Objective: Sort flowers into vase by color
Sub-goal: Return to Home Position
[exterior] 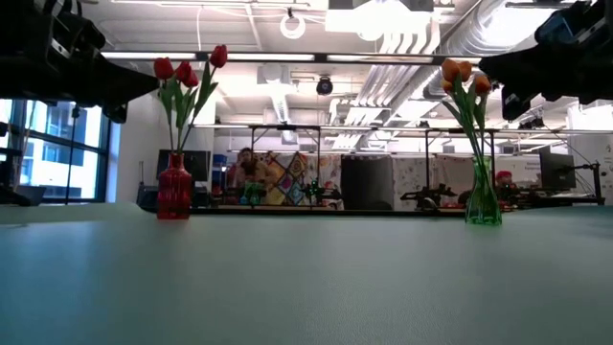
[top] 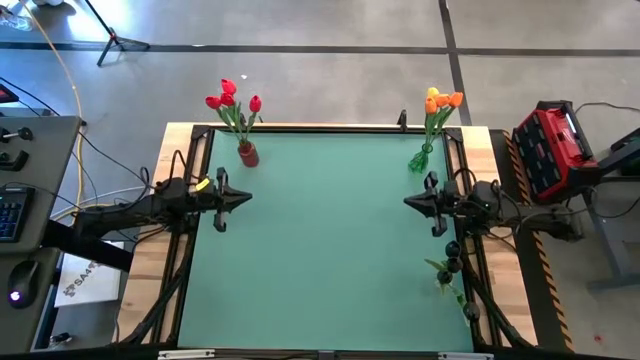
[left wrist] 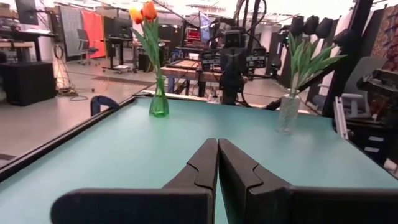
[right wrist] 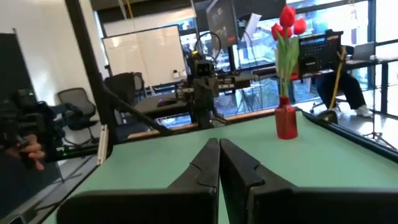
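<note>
Three vases stand on the teal-green worktop (top: 330, 260), all upright.

- A small red glass vase (top: 248, 154) sits at the far left corner and holds a bunch of red tulips (top: 228, 98) on thin green stems.
- A slim green glass vase (top: 420, 159) sits at the far right corner and holds orange and yellow tulips (top: 441, 100).
- A clear glass vase (left wrist: 288, 113) stands at the right edge, nearer the front and beside the right arm. Its dark-headed tulips (left wrist: 310, 26) have green leaves, but I cannot tell the head colour.

The left pincer (top: 246, 198) hangs over the left side of the worktop and points inward. Its fingers are pressed together, with nothing between them. The right pincer (top: 407, 202) mirrors it on the right side, also fully closed and gripping nothing. The two tips face each other, well apart, with bare mat between them.

Neither pincer touches a vase or a stem, and the red and green vases sit farther back than both. From the low view, both arms are up at the top corners, clear of the surface. A red-and-black toolbox (top: 556, 148) sits off the worktop to the right.
</note>
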